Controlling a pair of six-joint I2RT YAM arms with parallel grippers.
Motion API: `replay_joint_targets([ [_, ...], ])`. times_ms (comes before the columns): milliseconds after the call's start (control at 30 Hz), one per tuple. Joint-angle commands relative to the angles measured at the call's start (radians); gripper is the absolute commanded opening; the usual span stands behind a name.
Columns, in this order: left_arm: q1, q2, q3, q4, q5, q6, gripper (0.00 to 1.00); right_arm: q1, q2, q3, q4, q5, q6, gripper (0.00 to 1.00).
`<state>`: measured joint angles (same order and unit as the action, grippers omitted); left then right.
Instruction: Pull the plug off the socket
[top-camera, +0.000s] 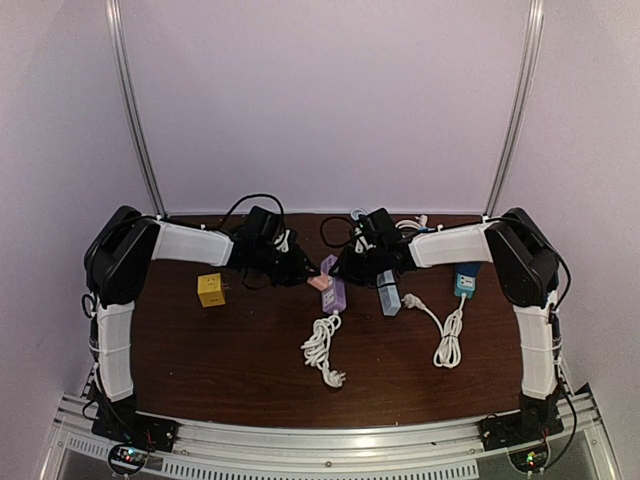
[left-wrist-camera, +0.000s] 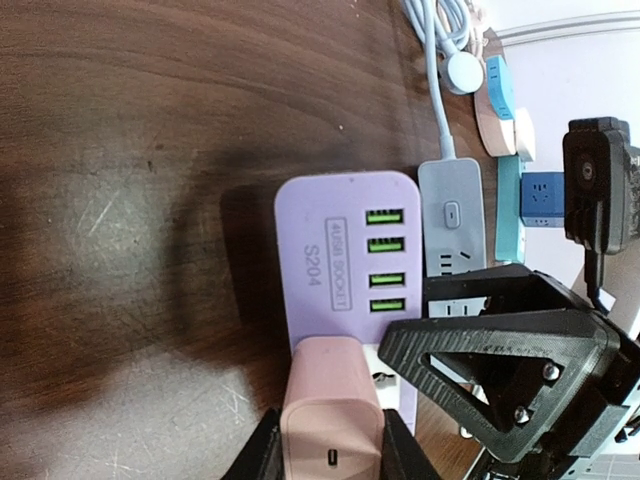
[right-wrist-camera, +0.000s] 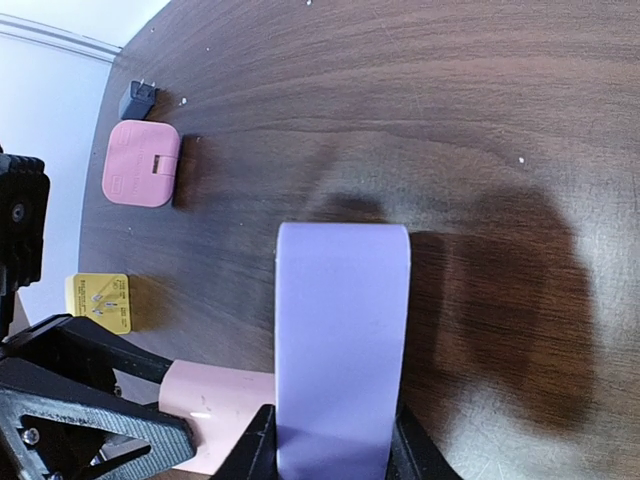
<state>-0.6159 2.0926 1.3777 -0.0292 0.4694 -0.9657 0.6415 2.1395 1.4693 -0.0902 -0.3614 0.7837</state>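
Top external view, from the left: 1 yellow adapter (top-camera: 211, 289), then the left gripper (left-wrist-camera: 332, 458), its 2 fingers (left-wrist-camera: 260, 455) pinching the pink plug (left-wrist-camera: 332, 415). The plug sits plugged into the purple socket strip (left-wrist-camera: 345, 270), which shows 4 green USB ports (left-wrist-camera: 385, 245). The right gripper (right-wrist-camera: 335, 452) clamps the strip beside the plug. Further right lie 1 grey strip (top-camera: 388, 298) and 1 blue strip (top-camera: 466, 280), with 2 coiled white cords (top-camera: 322, 350) nearer the bases. Both wrist views show the fingertips at the bottom edge.
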Motion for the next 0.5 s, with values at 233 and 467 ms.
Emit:
replay_joint_targets([
  [233, 0.004, -0.071, 0.118, -0.096, 0.006, 0.103, 0.0, 0.003, 0.005, 0.009, -0.093, 0.156, -0.087, 0.06],
  [467, 0.011, -0.103, 0.112, -0.149, -0.02, 0.142, 0.0, 0.0, 0.005, -0.012, -0.035, 0.094, -0.069, 0.07],
])
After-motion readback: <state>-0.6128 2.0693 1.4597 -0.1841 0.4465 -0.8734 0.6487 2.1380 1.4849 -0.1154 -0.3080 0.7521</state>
